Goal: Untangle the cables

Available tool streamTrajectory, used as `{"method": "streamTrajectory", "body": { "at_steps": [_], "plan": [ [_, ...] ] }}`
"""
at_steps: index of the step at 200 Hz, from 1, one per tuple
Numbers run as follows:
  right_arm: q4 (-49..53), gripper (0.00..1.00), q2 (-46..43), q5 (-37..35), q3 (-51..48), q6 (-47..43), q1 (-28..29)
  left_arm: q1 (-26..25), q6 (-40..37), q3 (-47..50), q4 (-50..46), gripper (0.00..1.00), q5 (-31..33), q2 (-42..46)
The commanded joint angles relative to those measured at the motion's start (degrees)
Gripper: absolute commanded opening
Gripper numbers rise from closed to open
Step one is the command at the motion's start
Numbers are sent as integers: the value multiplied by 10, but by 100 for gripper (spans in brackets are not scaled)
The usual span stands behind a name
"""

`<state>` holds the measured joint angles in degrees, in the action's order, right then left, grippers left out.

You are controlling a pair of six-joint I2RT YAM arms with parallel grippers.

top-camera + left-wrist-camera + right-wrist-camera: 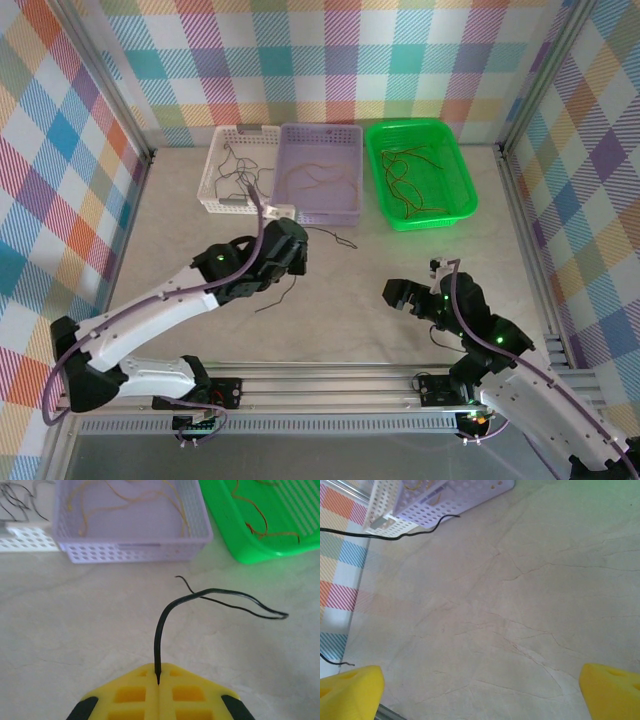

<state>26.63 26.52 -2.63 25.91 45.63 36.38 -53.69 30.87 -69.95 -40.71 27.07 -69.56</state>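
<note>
Left gripper (158, 681) pinched tight on the black cable (162, 620), just short of the baskets!
Its yellow fingers meet flush; the thin glossy wire arcs up, then loops off right above the pale marbled table (75, 630). Beyond sits a perforated lilac basket (135, 550) holding orange-yellow strands (120, 499), with a white lattice basket (25, 540) to the left and a smooth green tray (240, 535) to the right. Right gripper (481, 690) gapes wide over the table, near right.
</note>
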Motion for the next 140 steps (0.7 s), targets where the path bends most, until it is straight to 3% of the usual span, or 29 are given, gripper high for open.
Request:
{"method": "streamTrajectory", "body": {
  "at_steps": [1, 140],
  "plan": [
    [-11, 100, -18, -10, -9, -12, 3, 34, -28, -19, -21, 0, 33, 31],
    [20, 100, -43, -5, -3, -14, 2, 262, -43, -144, 18, 0, -56, 26]
  ]
}}
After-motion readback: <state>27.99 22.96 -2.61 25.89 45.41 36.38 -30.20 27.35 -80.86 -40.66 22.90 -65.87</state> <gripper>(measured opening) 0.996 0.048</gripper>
